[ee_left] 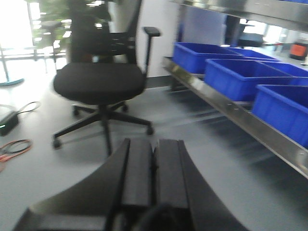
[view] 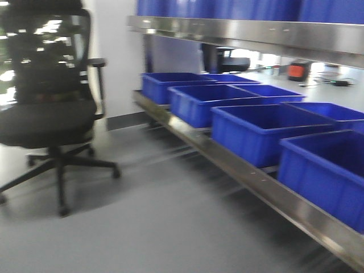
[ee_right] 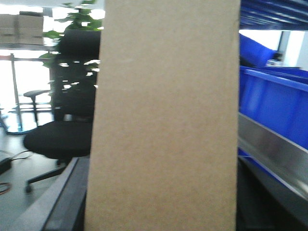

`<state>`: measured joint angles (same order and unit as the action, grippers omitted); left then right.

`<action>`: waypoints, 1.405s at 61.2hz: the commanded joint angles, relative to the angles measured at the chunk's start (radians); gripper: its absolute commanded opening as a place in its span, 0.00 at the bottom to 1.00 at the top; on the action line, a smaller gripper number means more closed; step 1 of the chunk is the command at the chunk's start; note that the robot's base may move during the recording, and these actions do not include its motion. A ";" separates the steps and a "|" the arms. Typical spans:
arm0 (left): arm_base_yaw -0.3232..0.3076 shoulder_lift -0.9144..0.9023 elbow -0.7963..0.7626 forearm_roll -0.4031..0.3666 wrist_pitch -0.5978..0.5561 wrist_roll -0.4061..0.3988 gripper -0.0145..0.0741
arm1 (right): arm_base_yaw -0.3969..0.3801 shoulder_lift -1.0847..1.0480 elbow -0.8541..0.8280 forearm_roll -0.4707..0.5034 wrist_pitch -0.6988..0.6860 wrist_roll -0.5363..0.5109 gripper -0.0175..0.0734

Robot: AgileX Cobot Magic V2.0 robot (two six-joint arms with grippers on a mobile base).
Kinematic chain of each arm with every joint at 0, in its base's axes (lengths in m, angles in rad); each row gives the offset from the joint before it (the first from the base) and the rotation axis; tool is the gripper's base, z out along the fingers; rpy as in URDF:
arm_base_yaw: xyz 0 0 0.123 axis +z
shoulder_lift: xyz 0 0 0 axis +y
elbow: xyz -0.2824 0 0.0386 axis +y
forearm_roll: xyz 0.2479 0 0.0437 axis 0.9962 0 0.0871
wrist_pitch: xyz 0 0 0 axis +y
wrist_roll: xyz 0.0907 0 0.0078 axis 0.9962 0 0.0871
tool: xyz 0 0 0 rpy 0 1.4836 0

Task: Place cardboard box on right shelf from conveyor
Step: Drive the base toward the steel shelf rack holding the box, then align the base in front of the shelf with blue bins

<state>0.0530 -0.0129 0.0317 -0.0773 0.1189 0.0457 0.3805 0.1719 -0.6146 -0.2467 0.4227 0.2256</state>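
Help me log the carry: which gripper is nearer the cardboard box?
Right. The cardboard box sits in the right gripper, filling its view; the left gripper is shut and empty, with no box in its view.

The cardboard box [ee_right: 163, 120] stood upright between the fingers [ee_right: 67, 202] of the right hand [ee_right: 161, 216], with the office chair [ee_right: 60, 142] beyond it to the left and the right shelf [ee_right: 269, 149], carrying bins [ee_right: 274, 106], to the right. Ahead of the left hand [ee_left: 154, 149], the office chair stood on the floor [ee_left: 216, 159] to the left and the right shelf ran along the right.
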 commanded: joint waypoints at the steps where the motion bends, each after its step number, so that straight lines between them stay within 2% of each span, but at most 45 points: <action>1: -0.001 -0.016 0.009 -0.006 -0.085 0.000 0.03 | -0.008 0.017 -0.030 -0.019 -0.106 -0.005 0.50; 36: -0.001 -0.016 0.009 -0.006 -0.085 0.000 0.03 | -0.008 0.017 -0.030 -0.019 -0.106 -0.005 0.50; 49: -0.027 -0.016 0.009 -0.006 -0.085 0.000 0.03 | -0.008 0.017 -0.030 -0.019 -0.106 -0.005 0.50; 77: -0.027 -0.016 0.009 -0.006 -0.085 0.000 0.03 | -0.008 0.017 -0.030 -0.019 -0.106 -0.005 0.50; 86: -0.006 -0.016 0.009 -0.006 -0.085 0.000 0.03 | -0.008 0.017 -0.030 -0.019 -0.106 -0.005 0.50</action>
<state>0.0377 -0.0129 0.0317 -0.0773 0.1189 0.0457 0.3805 0.1719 -0.6146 -0.2467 0.4227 0.2256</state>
